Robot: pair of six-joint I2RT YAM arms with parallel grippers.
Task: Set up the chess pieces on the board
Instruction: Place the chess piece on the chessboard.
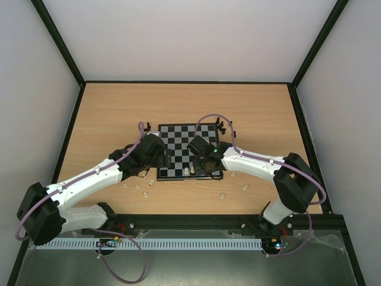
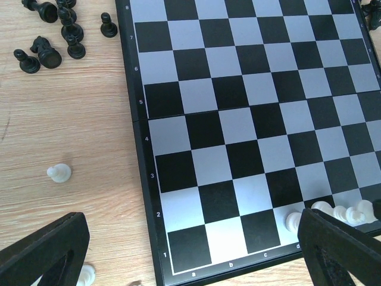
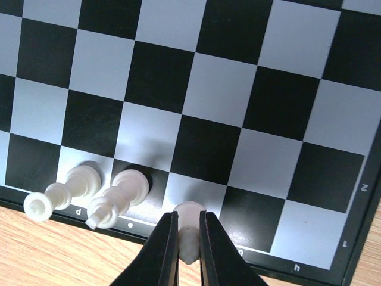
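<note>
Board [image 1: 178, 138] mid-table [image 1: 119, 107], black pieces [image 1: 223, 126] bunched off both far corners, white pieces [image 1: 144, 193] strewn off its near edge.

Left wrist view: left gripper [image 2: 191, 221] spread wide above the near-left corner, with two white pieces off the board's left edge.

Right wrist view: right gripper [image 3: 187, 221] clamped on one white piece [image 3: 188, 247] at the near edge, two more standing on d and e, with open squares beyond.
</note>
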